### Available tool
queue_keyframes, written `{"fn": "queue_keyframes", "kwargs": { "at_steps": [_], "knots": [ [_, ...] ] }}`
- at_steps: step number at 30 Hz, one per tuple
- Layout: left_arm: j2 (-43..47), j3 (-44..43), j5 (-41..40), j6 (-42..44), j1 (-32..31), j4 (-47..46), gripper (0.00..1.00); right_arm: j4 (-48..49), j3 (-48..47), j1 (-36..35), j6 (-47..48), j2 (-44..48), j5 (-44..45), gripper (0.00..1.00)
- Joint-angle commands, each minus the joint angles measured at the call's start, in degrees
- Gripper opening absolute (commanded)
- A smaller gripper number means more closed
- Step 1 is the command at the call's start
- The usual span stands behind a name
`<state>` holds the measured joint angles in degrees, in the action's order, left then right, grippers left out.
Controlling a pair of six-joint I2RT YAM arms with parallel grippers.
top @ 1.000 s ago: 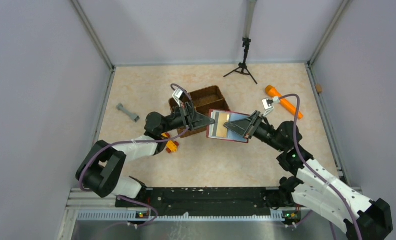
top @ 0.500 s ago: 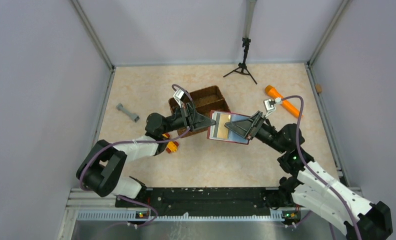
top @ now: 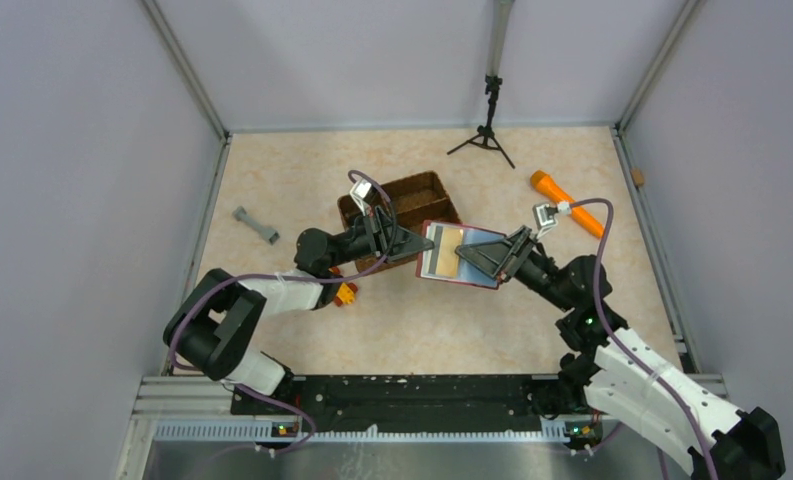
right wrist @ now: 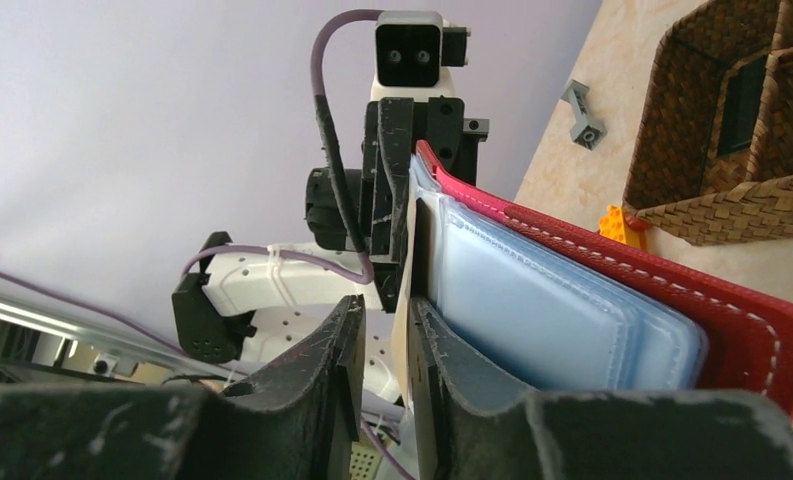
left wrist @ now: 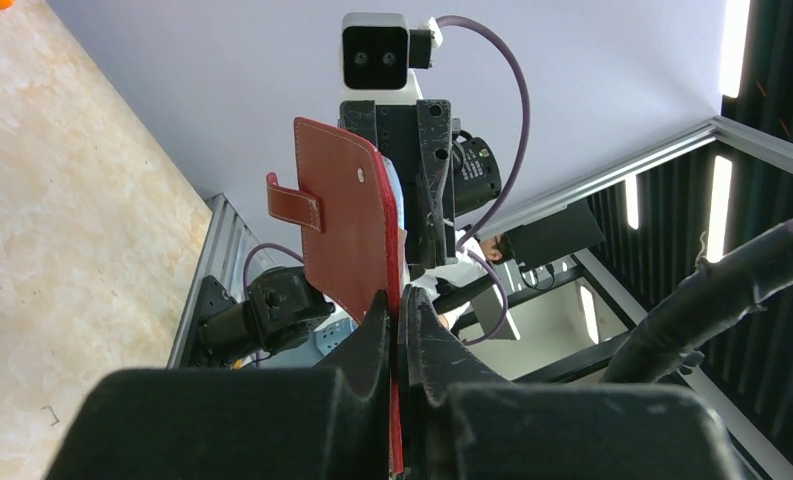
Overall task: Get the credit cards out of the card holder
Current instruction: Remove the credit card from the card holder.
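Right arm (top: 622,370) had slid a little to the right and nearer. The wallet (top: 480,238) had gone that way with it, just a bit. The left arm (top: 272,290) had swung its elbow a little to the right.

The wallet was up in the air over the middle of the tabletop (top: 422,330), between the two arms. It was open, with its pale blue and tan inside facing up.

The left jaws were closed tight on the left edge of the wallet. In the left wrist view the red outside (left wrist: 347,220) stood up from between them, and the strap tab (left wrist: 292,203) stuck out to one side.

The right jaws reached in from the right, over the inside of the wallet. In the right wrist view they stood a little apart, one on each side of the edge of a thin pale card (right wrist: 405,350). I could not tell if they were pinching it. The card was still partly in the wallet, next to the blue pockets (right wrist: 552,310).

A brown basket (top: 402,200) sat on the tabletop just past the left jaws. A small orange and yellow toy car (top: 345,292) lay under the left arm. A grey piece (top: 256,224) lay far left, an orange torch (top: 567,200) far right, and a black tripod (top: 489,130) stood at the far edge.
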<state>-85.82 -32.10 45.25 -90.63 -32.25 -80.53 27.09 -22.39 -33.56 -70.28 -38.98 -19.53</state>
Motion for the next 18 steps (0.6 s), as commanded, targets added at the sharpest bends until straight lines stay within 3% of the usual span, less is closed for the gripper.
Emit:
{"fn": "queue_keyframes", "kwargs": {
  "at_steps": [1, 3, 9, 18],
  "knots": [
    [0.61, -0.15, -1.69, -0.51, -0.05, -5.07, 0.0, 5.21, 0.3, 0.6, -0.48, 1.14, 0.12, 0.27],
    [0.65, -0.07, -2.05, -0.51, -0.03, -5.07, 0.0, 5.96, 0.5, 0.73, -0.67, 1.27, -0.02, 0.26],
    [1.13, -0.11, -2.23, -0.34, -0.04, -4.7, 0.0, 6.57, 0.81, 1.13, -1.6, 1.28, -0.81, 0.11],
    [1.76, -0.29, -2.12, -0.01, -0.02, -4.1, 0.0, 8.07, 1.09, 1.22, -2.14, -0.33, -1.86, 0.08]
  ]
}}
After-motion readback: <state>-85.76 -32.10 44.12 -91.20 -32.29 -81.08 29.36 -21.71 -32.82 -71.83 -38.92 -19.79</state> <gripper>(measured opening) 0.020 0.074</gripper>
